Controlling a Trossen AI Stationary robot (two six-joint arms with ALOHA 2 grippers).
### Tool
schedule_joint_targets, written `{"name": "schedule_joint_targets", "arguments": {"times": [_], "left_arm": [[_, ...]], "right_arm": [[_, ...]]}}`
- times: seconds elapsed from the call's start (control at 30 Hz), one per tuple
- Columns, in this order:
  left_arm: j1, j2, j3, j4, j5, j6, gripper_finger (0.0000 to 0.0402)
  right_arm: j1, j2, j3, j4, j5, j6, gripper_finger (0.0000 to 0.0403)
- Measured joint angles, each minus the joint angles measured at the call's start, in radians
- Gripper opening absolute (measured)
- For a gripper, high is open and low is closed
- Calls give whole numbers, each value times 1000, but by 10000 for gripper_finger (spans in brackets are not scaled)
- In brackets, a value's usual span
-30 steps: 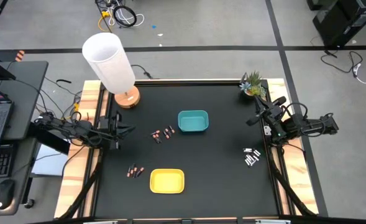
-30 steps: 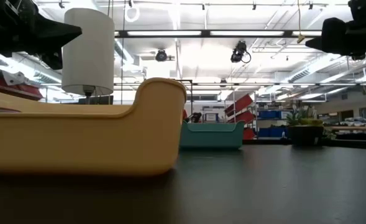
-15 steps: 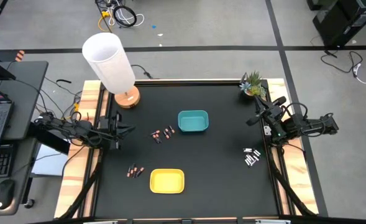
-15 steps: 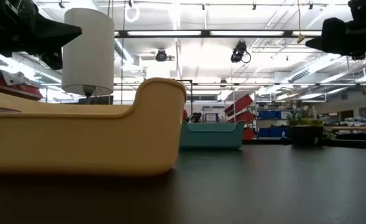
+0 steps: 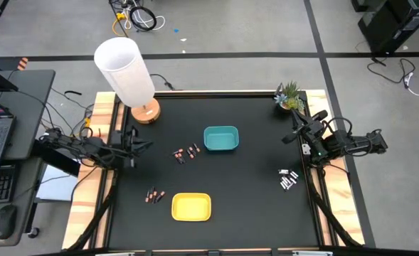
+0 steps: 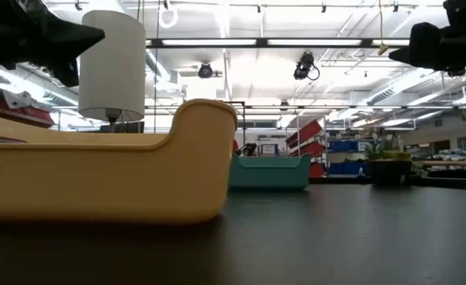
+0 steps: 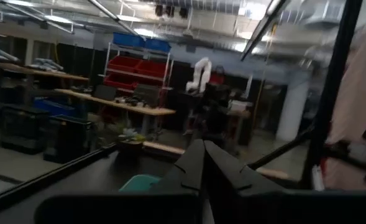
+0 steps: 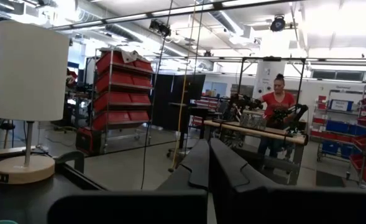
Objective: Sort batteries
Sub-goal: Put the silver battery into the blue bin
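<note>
Dark batteries with copper ends lie in two small groups on the black table, one beside the teal tray [image 5: 186, 153] and one left of the yellow tray [image 5: 154, 195]. Silvery-white and black batteries [image 5: 288, 179] lie near the right edge. My left gripper [image 5: 148, 146] hovers shut and empty over the table's left side; its fingers meet in the left wrist view [image 7: 202, 146]. My right gripper [image 5: 290, 135] hovers shut and empty at the right edge, fingers together in its wrist view [image 8: 208, 143].
The teal tray [image 5: 221, 139] stands at mid-table and the yellow tray [image 5: 191, 206] near the front edge. A white lamp [image 5: 127, 71] stands at the far left corner, a small potted plant [image 5: 289, 96] at the far right. A person stands in the room beyond [image 8: 276, 99].
My left gripper has shifted slightly upward, still shut; nothing on the table has moved.
</note>
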Motion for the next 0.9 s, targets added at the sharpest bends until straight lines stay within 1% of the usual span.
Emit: {"name": "schedule_joint_targets", "arguments": {"times": [0.1,0.27,0.5,0.73,0.9], "left_arm": [[0,0,0,9,2,-83,19],[0,1,0,-15,2,-155,19],[0,1,0,-21,-7,-150,19],[0,1,0,37,-26,-154,19],[0,1,0,12,-26,-130,19]], "right_arm": [[0,0,0,0,0,0,3],[0,0,0,0,0,0,3],[0,0,0,0,0,0,3],[0,0,0,0,0,0,3],[0,0,0,3,0,1,3]]}}
